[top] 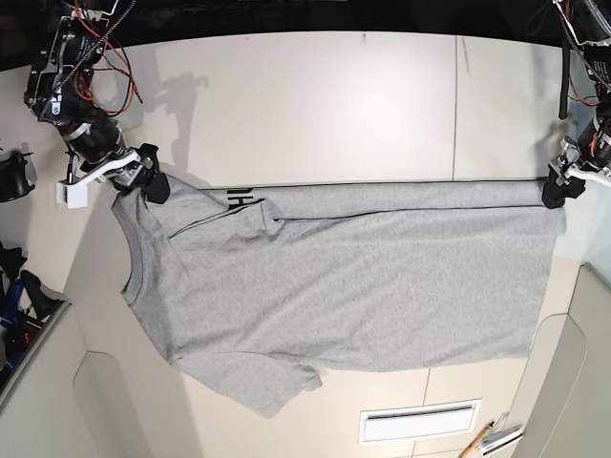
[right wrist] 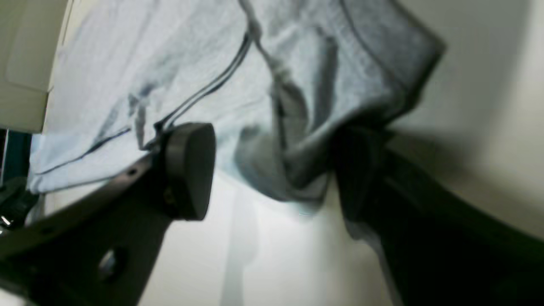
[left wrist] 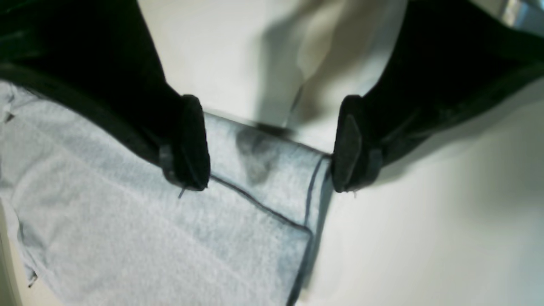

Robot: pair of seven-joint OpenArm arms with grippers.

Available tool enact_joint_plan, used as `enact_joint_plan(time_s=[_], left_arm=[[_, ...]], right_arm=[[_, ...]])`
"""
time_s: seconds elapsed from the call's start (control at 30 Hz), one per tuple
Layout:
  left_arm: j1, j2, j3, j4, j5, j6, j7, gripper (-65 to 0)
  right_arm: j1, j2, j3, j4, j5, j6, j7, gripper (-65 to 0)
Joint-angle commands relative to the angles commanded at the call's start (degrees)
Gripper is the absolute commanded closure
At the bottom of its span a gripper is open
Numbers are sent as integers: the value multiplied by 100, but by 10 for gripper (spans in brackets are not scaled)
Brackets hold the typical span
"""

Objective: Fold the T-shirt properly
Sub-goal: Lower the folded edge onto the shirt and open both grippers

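Light heather-grey cotton T-shirt (top: 353,286) is lying spread on the white table (top: 315,105), far long edge folding over. Right gripper (right wrist: 272,170) is gaping, shoulder cloth bunched between pads; left gripper (left wrist: 272,144) is gaping over the hem corner. Both should pinch simultaneously, keeping the fold taut.

Only lettering I can see: black block letters on my T-shirt (top: 344,286), at the folded far edge near its left end, in the base view. Just a short strip shows past the fold, upright strokes, maybe "H" and "I" shapes, too cut off to read as a word. Both wrist views are blurred; no text, label or number readable there.
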Motion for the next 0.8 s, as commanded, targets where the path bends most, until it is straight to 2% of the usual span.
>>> enact_joint_plan(time_s=[0.1, 0.27, 0.3, 0.33, 0.37, 0.47, 0.5, 0.53, 0.6, 0.7, 0.8], left_arm=[[-2, 2, 343, 0, 131, 0, -153, -479], [-15, 0, 450, 0, 426, 187, -343, -478], [-15, 0, 450, 0, 426, 183, -343, -472], [-15, 0, 450, 0, 426, 185, -343, -441], [-15, 0, 450, 0, 424, 185, -343, -375], [-17, 0, 450, 0, 424, 152, -393, -77], [-17, 0, 450, 0, 424, 71, -424, 0], [-33, 0, 450, 0, 424, 0, -424, 0], [-66, -4, 450, 2, 422, 0, -404, 0], [-149, -7, 444, 15, 391, 0, -61, 0], [-151, -35, 444, 170, 378, 0, 227, 0]], right_arm=[[98, -201, 2, 0, -136, 0, 24, -436], [111, -208, 11, 0, -249, 2, 151, -432], [111, -208, 11, 0, -247, 0, 153, -407], [111, -208, 11, 0, -247, 0, 153, -352], [111, -208, 11, 0, -249, 0, 153, -273], [111, -205, 11, 0, -452, 4, 299, 0], [114, -201, 11, 0, -546, 7, 367, 0], [114, -186, 11, 2, -553, 59, 376, 0], [111, -186, 31, 26, -540, 269, 350, 0], [107, -155, 164, 94, -468, 306, 146, 0], [83, -31, 439, 111, -46, 407, -260, 0]])
